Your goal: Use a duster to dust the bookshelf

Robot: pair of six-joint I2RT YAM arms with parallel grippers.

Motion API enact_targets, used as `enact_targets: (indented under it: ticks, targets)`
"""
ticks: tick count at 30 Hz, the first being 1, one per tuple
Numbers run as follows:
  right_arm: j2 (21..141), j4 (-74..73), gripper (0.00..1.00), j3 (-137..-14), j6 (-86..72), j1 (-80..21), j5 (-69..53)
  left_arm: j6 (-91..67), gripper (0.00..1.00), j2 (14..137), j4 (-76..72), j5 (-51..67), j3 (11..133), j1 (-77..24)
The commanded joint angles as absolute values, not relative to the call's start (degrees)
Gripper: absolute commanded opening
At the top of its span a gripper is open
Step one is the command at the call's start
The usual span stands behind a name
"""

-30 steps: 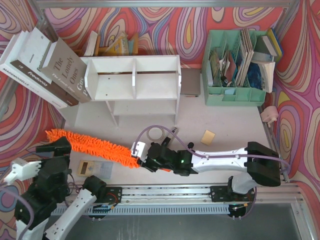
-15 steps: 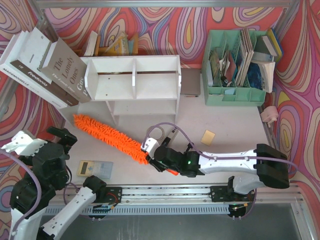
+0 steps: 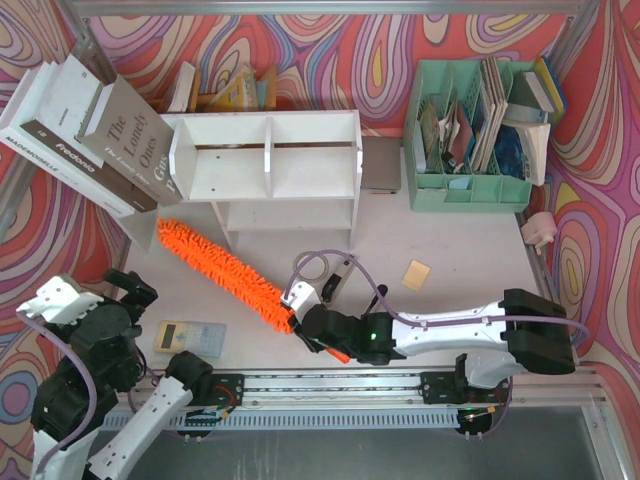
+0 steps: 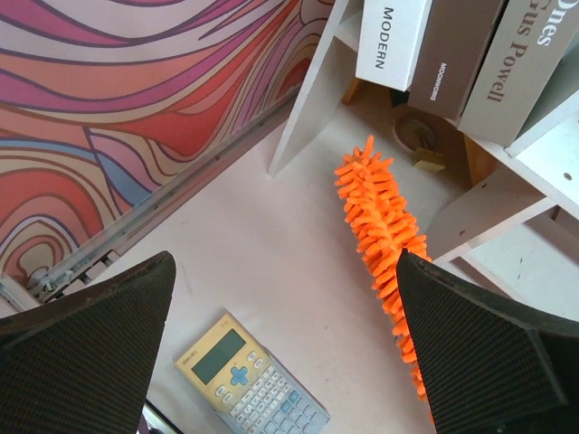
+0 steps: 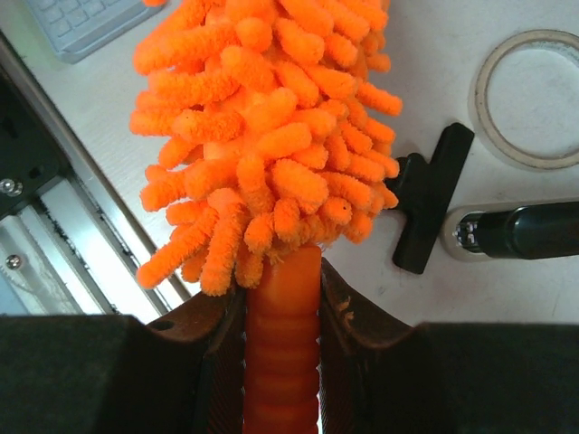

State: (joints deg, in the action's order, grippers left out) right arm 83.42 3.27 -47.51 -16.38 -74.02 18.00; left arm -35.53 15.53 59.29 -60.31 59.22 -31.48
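The duster [image 3: 225,270] is seen as a long, fluffy head of bright-orange chenille noodles, stretched diagonally above the pale desk [image 3: 450,250]. Its ribbed orange plastic handle is clamped between the 2 fingers of the right tool [image 5: 282,298], just below the point where the fibres begin. The free tip is placed near the foot of the left side panel of the bookshelf [image 3: 265,160], a white, flat-panelled unit of 2 tiers split by 1 vertical divider; whether the fibres touch it cannot be told. The left tool [image 4: 285,271] is held wide apart, with its dark, textured pads around nothing. A cream calculator [image 3: 188,338] is laid flat beneath it. A translucent tape ring [image 5: 534,99] and a black clip [image 5: 434,208] are found beside the duster's base.
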Motion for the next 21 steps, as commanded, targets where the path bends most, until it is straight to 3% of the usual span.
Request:
enact_targets:
  ticks: [1,11,21]
  targets:
    - [79.8,12.4,0.00,-45.9,-16.5,-76.7,21.0,-34.5,0.98,13.5,58.6,-61.1,56.7,-31.3]
    - [77.4,10.9,0.00,-48.5,-9.7,-77.6,21.3,-36.1,0.98,10.5,58.6,-61.5,54.2,-31.3]
    - [76.8,7.6,0.00,-54.0,9.7,-77.7,18.2,-36.4,0.98,6.3,58.8,-59.9,54.2,-31.3]
